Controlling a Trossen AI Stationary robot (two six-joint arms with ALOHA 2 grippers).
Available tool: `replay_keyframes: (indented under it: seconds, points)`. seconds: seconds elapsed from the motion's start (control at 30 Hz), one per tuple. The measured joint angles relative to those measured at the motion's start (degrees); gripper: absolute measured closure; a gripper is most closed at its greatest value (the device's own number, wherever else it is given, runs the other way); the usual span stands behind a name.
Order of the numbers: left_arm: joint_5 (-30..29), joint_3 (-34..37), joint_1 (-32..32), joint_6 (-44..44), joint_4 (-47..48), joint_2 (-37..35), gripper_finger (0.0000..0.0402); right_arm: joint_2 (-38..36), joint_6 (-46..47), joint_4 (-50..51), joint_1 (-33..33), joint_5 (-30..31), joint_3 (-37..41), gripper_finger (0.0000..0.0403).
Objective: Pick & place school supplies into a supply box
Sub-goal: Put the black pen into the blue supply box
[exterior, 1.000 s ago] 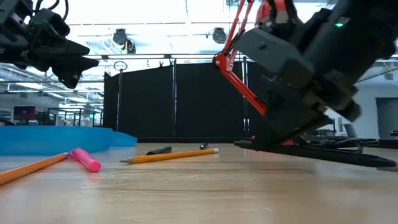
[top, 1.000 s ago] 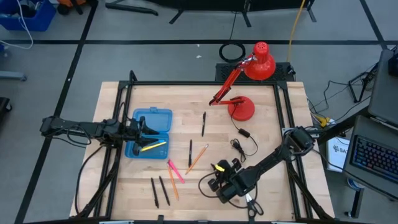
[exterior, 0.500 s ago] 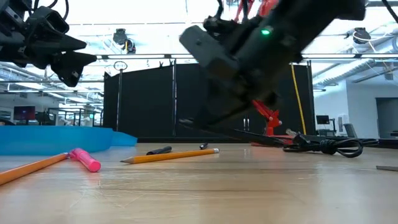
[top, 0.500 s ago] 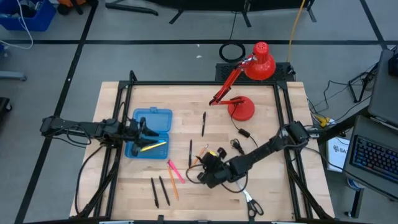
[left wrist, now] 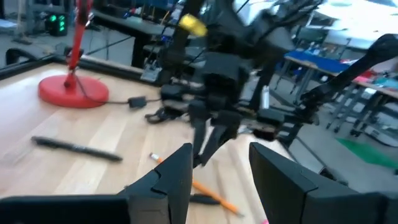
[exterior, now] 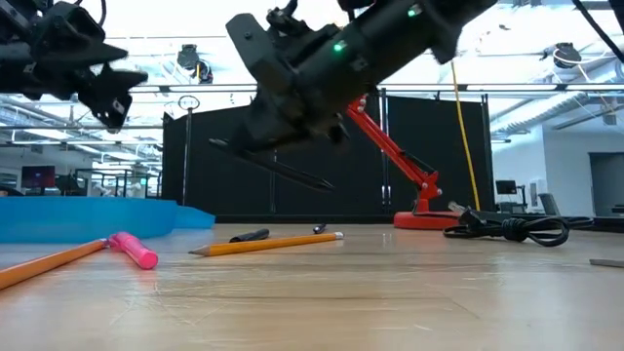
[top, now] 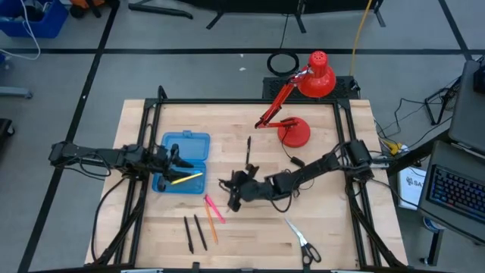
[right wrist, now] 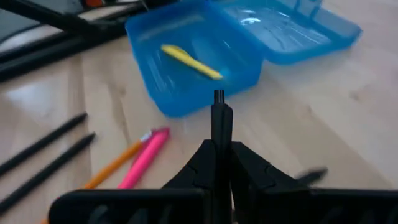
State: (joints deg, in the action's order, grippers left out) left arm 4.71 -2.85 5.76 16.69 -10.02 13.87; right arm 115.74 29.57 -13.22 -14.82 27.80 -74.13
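Observation:
The supply box [top: 184, 161] is a blue case lying open at the table's left, with a yellow marker [top: 186, 179] inside. My left gripper [top: 173, 158] hovers open at the box, nothing between its fingers [left wrist: 168, 180]. My right gripper [top: 233, 191] is near the table's middle, just right of the box, shut on a black pen [right wrist: 218, 118]. On the wood lie a pink marker [top: 214, 208], an orange pencil [exterior: 268, 244], another black pen [top: 248, 150], two dark pens [top: 195, 233] and scissors [top: 301, 241]. My right gripper pinches the black pen between its two shut fingers [right wrist: 205, 162]. A short end of the pen [right wrist: 218, 99] sticks out past the fingertips toward the box; the longer end shows on the fingers' other side. In the low view the pen [exterior: 283, 168] slants, lifted clear of the table.
A red desk lamp [top: 295, 129] stands at the far right with its black cable [top: 292, 178] trailing over the wood. A dark frame rail [top: 144, 152] runs along the table's left edge beside the box. A black pen lies on the wood between the box and the lamp.
My right gripper has swung from the near right, by the scissors, toward the table's left and far side, rising a little and rolling its wrist. It stays shut on the black pen and now hangs just right of the box. The scissors stay flat on the table.

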Motion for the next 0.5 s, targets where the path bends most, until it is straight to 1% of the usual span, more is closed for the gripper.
replay_keyframes:
  seconds: [0.17,0.27,0.4,0.5]
  points:
    - [7.72,0.0,0.02,-1.36,-5.39,0.0,0.024,0.0,-4.68,-5.25,2.68,-2.99,0.0,0.0389]
    - [11.18,0.0,0.0,-1.31,-7.86,0.0,0.024,0.0,-6.2,-8.26,4.3,-7.22,-0.04,0.0389]
    - [15.19,0.0,0.02,-0.5,-10.1,-0.02,0.024,0.04,-6.51,-10.17,6.09,-11.19,-0.05,0.0389]
    - [16.91,0.0,0.02,-0.47,-10.18,-0.02,0.024,0.45,-6.93,-12.27,7.03,-14.49,-0.07,0.0389]
